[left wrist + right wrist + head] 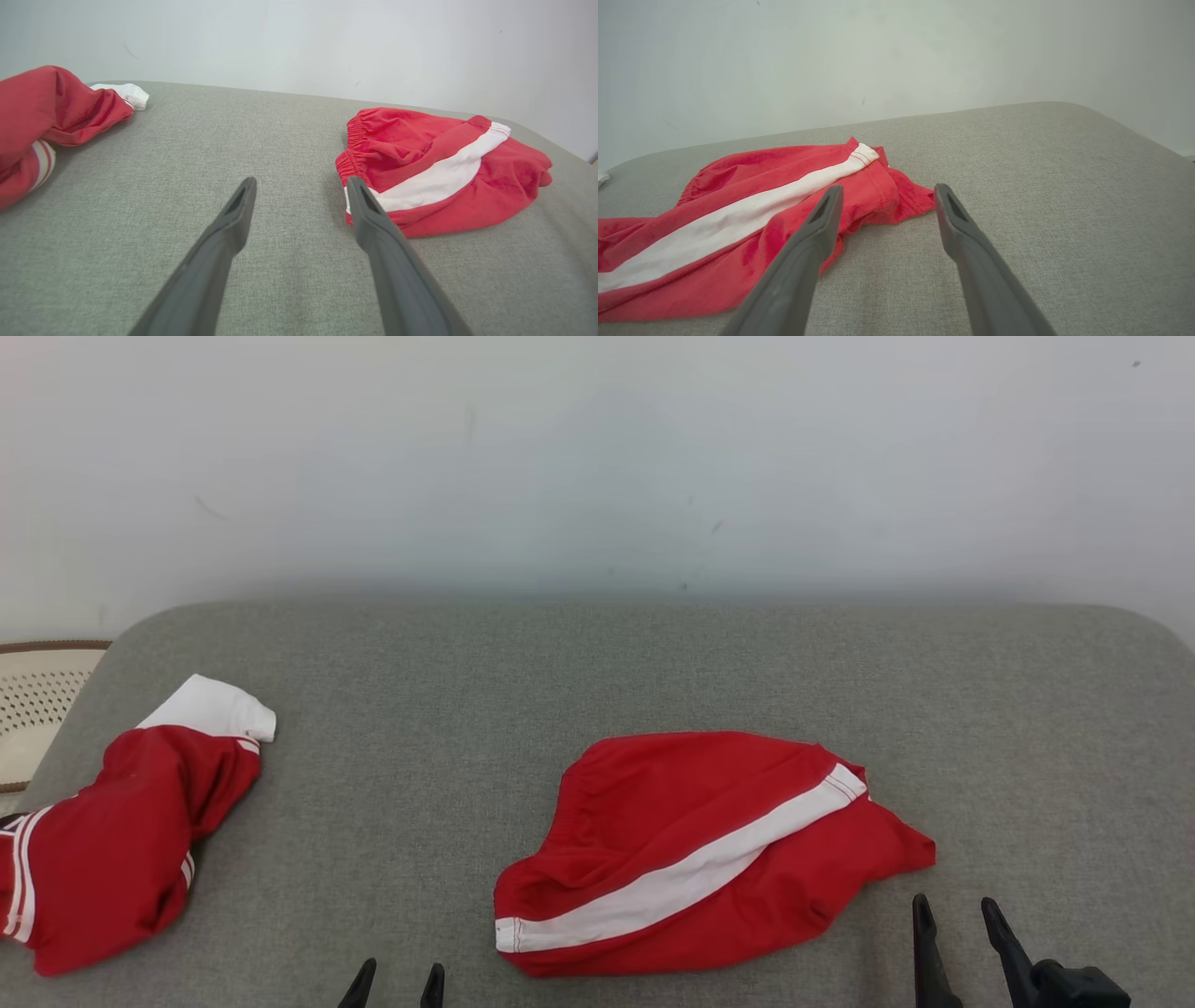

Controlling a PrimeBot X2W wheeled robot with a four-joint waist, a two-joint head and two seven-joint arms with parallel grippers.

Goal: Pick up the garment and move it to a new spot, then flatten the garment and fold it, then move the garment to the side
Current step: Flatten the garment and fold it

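Nearest, the left gripper (399, 982) and right gripper (956, 919) both hover with fingers spread and nothing between them, low over the grey padded surface (560, 681). Just beyond, mid-surface, lie the red shorts (691, 849), white-striped and rumpled. The pick-up seems not yet begun. Next, each gripper needs to pinch an edge, likely waistband and hem corner. Farther left lies a second red garment (121, 840), possibly a jacket.
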